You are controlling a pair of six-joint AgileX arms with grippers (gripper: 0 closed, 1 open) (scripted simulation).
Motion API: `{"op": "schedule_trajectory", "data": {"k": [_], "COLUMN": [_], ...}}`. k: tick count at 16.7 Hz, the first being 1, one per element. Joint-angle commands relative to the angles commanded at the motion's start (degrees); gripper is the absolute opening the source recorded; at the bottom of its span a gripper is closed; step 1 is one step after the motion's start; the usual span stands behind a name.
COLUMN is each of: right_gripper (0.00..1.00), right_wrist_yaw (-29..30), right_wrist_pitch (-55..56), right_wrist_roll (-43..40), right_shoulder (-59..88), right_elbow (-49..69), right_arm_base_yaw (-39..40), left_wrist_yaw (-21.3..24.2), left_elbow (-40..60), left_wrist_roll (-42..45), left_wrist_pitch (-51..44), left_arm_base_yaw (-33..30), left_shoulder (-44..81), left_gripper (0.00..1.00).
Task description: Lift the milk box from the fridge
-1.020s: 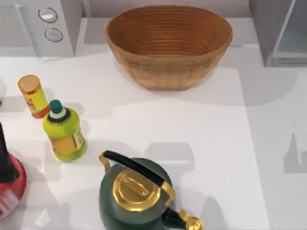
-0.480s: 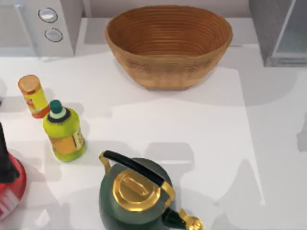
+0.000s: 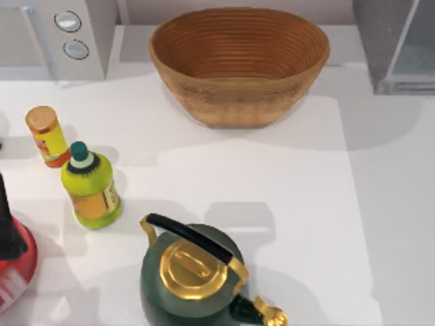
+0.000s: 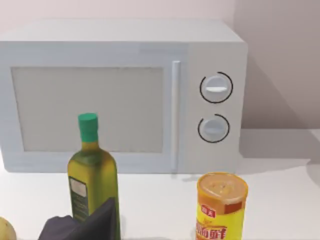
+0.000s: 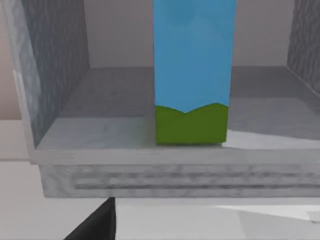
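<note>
White tabletop point(image 3: 272, 176), pale wall behind. Back right corner: fridge point(image 3: 380, 41), dark grey, with pale glassy panel. Right wrist view looks into the open fridge compartment point(image 5: 65, 65): milk box point(image 5: 192, 70) stands upright on the compartment floor, near the front edge, blue body over green base; its top is cut off by the frame. A dark part of the right claw point(image 5: 97, 222) shows low in that view, in front of the fridge and apart from the carton; cannot tell whether its fingers are apart or together.

Back centre: woven basket point(image 3: 239, 61). Back left: microwave point(image 3: 58, 34) with two knobs. Left side: orange-lidded can point(image 3: 46, 136), yellow-green bottle point(image 3: 90, 187). Front: green kettle point(image 3: 194, 275).

Left claw point(image 4: 80, 225): dark part visible facing microwave; state cannot be told.
</note>
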Motion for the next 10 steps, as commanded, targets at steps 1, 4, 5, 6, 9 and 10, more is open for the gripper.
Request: {"op": "schedule_trajectory", "data": {"k": [1, 4, 5, 6, 9, 10], "right_gripper": [1.0, 1.0, 1.0, 1.0, 1.0, 1.0], "right_wrist_yaw": [-0.72, -1.92, -1.96, -1.96, -1.87, -1.76], "right_wrist_pitch": [2.47, 6.37, 6.51, 6.51, 6.36, 6.25], "right_wrist_roll": [0.02, 0.05, 0.05, 0.05, 0.04, 0.05], "right_shoulder": [2.35, 6.24, 6.37, 6.37, 6.22, 6.34], "right_elbow": [0.42, 1.15, 1.18, 1.18, 0.96, 1.08], "right_arm_base_yaw": [-0.75, -1.97, -2.01, -2.01, -1.77, -1.68], "left_wrist_yaw": [0.0, 0.0, 0.0, 0.0, 0.0, 0.0], "left_elbow": [0.0, 0.0, 0.0, 0.0, 0.0, 0.0], "left_wrist_roll": [0.0, 0.0, 0.0, 0.0, 0.0, 0.0], "left_wrist_pitch": [0.0, 0.0, 0.0, 0.0, 0.0, 0.0], "left_arm_base_yaw": [0.0, 0.0, 0.0, 0.0, 0.0, 0.0], "left_shoulder": [0.0, 0.0, 0.0, 0.0, 0.0, 0.0], "left_gripper": [1.0, 1.0, 1.0, 1.0, 1.0, 1.0]}}
